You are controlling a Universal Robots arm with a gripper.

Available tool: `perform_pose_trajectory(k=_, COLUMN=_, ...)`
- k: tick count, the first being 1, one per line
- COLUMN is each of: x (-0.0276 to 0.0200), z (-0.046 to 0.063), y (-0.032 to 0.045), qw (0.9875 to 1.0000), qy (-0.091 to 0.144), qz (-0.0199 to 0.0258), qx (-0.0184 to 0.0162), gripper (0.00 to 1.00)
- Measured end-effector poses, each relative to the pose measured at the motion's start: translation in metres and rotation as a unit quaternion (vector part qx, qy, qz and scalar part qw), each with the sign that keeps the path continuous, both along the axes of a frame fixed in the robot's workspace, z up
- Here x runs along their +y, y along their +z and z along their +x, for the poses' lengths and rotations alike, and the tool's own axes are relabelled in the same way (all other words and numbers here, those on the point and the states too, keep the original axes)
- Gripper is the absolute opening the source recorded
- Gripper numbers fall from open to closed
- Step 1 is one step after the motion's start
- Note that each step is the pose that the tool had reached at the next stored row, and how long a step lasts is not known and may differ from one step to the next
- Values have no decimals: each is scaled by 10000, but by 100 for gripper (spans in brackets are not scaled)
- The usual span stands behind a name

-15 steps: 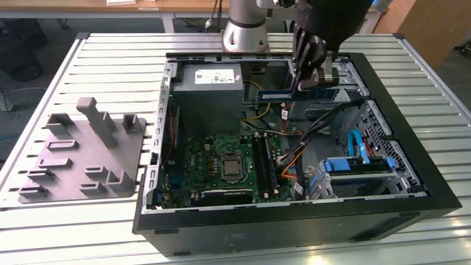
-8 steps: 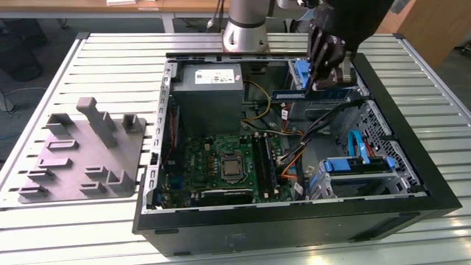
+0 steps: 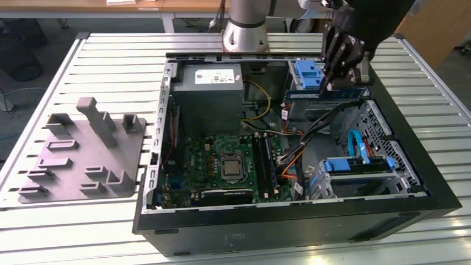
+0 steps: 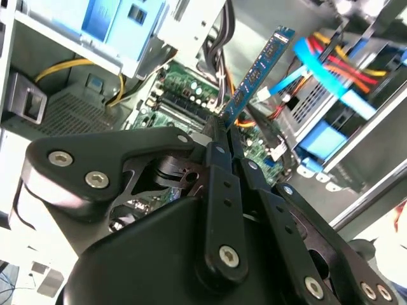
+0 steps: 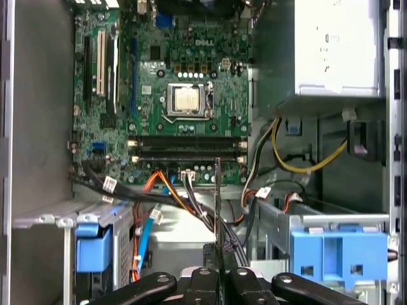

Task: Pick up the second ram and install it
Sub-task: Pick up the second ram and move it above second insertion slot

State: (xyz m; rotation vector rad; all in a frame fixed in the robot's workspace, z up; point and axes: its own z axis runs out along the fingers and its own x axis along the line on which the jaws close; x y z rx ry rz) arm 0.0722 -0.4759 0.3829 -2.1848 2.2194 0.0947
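The second ram (image 3: 327,94) is clear of the worktop, held in the air over the open computer case (image 3: 294,223). It sits above the case's far corner on the exterior view's right, just beside a blue drive bracket (image 3: 308,74). The pincer (image 3: 332,84) is closed narrow on the stick, with the fingertips clamped on both flat faces.

In the second wrist view the blue-green board (image 4: 259,67) juts out beyond the pincer (image 4: 224,124). In the first wrist view the stick (image 5: 218,190) shows edge-on between the fingertips. Beyond it, inside the case, lie the motherboard (image 5: 184,95) and its two long black memory slots (image 5: 187,146). The ram is well apart from the slots.

The case lies on its side, open face upward, on a white slatted metal worktop (image 3: 96,55). A grey moulded fixture (image 3: 81,154) rests on the worktop just beside the case, on the exterior view's left. Past the case's far side there is a wooden desk (image 3: 74,5), and grey floor (image 3: 9,118) shows off the worktop's edge.
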Motion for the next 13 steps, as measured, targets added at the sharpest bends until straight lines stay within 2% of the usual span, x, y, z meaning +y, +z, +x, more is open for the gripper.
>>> perform_pose_trajectory(k=13, x=0, z=358, y=-9, qw=10000, qy=0, qz=0, qx=1, gripper=14)
